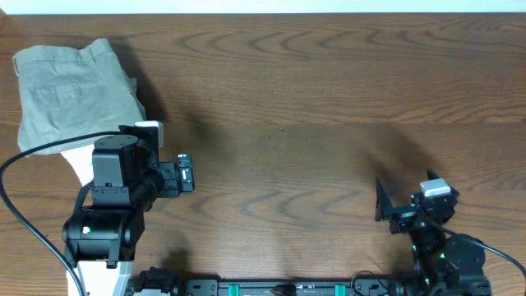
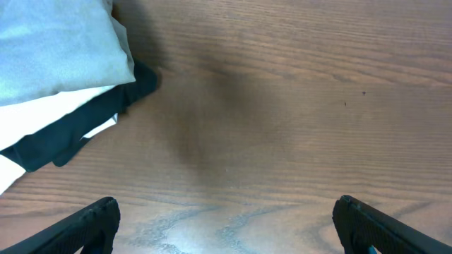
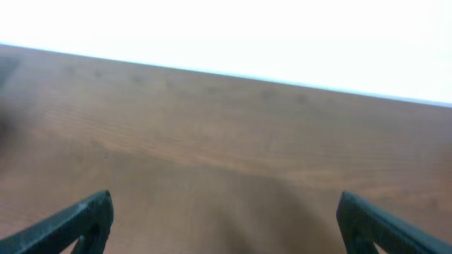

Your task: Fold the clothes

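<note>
The clothes [image 1: 70,90] are a greyish-khaki garment lying folded at the table's far left corner. In the left wrist view the clothes [image 2: 56,49] fill the upper left and rest on top of a white cloth and a black cloth. My left gripper [image 1: 187,173] hovers just right of that pile. It is open, and only bare wood shows between its fingers [image 2: 92,226]. My right gripper [image 1: 407,196] stands at the near right, far from the garment. It is also open, with nothing between its fingers [image 3: 78,222].
A white folded cloth [image 2: 35,120] and a black cloth [image 2: 88,123] stick out from under the garment's near edge. The white cloth [image 1: 82,160] lies partly under my left arm. The table's far edge [image 3: 226,74] runs across the right wrist view.
</note>
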`<action>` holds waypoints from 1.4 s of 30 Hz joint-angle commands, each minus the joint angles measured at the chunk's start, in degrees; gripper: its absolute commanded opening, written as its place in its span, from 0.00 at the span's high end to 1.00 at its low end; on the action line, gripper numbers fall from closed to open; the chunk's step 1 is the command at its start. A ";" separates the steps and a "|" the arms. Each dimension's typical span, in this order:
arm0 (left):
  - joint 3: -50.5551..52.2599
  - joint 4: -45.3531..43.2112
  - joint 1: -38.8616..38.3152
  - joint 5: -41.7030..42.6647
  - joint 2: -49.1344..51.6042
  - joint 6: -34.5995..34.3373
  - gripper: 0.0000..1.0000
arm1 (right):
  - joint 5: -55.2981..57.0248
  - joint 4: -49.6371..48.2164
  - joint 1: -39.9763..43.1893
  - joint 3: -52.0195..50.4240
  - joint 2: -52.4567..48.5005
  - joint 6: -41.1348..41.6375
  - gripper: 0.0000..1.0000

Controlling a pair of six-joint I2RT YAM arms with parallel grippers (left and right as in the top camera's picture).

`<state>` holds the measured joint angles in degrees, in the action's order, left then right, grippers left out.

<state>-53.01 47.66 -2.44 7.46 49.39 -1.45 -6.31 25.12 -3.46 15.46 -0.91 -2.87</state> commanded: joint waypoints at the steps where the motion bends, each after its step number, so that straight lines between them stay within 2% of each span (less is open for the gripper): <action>1: -0.20 0.09 -0.22 -0.24 -0.02 0.35 0.02 | -1.27 -5.01 -0.72 -3.39 0.61 -1.53 0.01; 10: -0.20 0.09 -0.22 -0.24 -0.02 0.37 0.02 | -1.18 -22.03 -1.01 -15.21 0.63 -1.51 0.01; 16: -0.20 0.09 -0.22 -0.24 -0.02 0.37 0.02 | -0.22 -21.38 -1.05 -15.15 0.63 -4.96 0.01; 42: -0.20 0.09 -0.22 -0.24 -0.02 0.35 0.02 | 0.24 -21.42 -1.05 -15.15 0.61 -5.55 0.01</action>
<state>-53.01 47.66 -2.44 7.49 49.39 -1.45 -6.42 3.64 -3.99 0.58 -0.67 -8.01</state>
